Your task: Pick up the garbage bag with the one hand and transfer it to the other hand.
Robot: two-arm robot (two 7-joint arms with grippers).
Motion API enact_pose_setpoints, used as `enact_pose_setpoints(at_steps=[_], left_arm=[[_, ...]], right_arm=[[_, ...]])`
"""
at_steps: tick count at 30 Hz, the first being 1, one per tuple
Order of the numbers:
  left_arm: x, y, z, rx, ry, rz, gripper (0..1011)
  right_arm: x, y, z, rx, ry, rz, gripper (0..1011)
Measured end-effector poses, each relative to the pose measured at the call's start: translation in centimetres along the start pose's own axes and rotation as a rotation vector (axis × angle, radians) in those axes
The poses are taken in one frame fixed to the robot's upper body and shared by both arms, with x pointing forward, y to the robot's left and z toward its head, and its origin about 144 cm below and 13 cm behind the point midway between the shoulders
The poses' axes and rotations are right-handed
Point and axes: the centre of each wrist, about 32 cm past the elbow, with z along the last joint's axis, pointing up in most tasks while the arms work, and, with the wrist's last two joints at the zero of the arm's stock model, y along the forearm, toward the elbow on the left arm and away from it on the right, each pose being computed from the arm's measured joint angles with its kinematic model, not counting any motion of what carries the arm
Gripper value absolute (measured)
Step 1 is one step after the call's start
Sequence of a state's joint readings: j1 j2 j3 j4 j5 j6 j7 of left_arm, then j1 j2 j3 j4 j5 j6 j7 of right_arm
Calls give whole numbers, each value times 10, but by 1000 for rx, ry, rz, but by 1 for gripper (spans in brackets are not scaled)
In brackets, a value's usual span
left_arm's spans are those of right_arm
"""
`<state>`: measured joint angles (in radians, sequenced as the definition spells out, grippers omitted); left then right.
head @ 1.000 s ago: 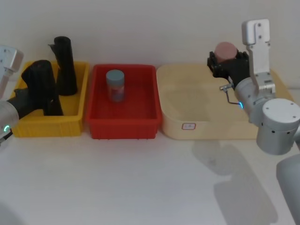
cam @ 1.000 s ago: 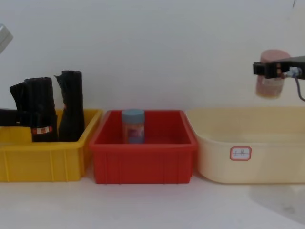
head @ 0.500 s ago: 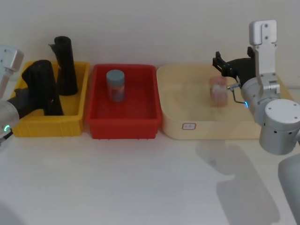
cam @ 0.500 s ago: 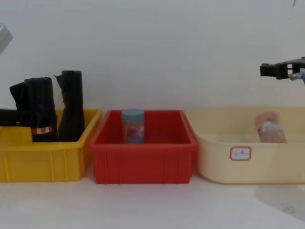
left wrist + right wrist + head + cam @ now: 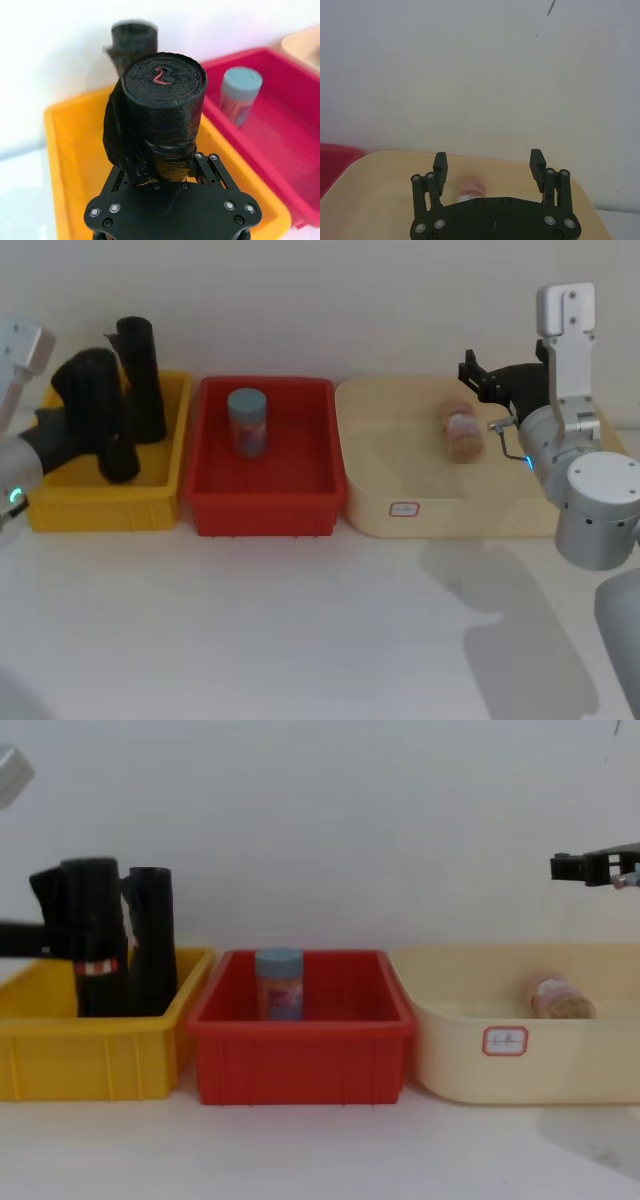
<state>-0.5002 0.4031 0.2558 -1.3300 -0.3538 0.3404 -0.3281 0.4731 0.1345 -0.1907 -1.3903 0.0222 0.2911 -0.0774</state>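
Garbage bag (image 5: 100,405), thick black labelled plastic roll, clamped upright by left black finger gripper (image 5: 62,432), low over yellow plastic bin (image 5: 165,495). Pick-up underway. Right black gripper (image 5: 489,165), far from bin, spread empty: next, bring them together.

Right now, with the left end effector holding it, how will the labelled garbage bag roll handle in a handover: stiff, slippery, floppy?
The garbage bag roll looks tightly wound, so probably stiff as a whole. Its smooth plastic may be slippery in the left end effector. The loose outer flap would likely flop and could catch.
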Motion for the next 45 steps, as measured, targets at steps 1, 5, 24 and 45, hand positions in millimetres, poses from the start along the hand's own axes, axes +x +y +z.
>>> enact_pose_setpoints(at_steps=[1, 5, 24, 45], left_arm=[[1, 0, 4, -6, -6, -3, 402], [4, -1, 20, -35, -34, -25, 402], [23, -16, 100, -154, -132, -259, 402], [34, -90, 134, -206, -133, -582, 402]], right_arm=[[0, 0, 0, 0, 0, -1, 1001], [0, 0, 0, 0, -1, -3, 1001], [4, -2, -1, 20, -19, 45, 1001], [18, -12, 10, 104, -49, 312, 1001]])
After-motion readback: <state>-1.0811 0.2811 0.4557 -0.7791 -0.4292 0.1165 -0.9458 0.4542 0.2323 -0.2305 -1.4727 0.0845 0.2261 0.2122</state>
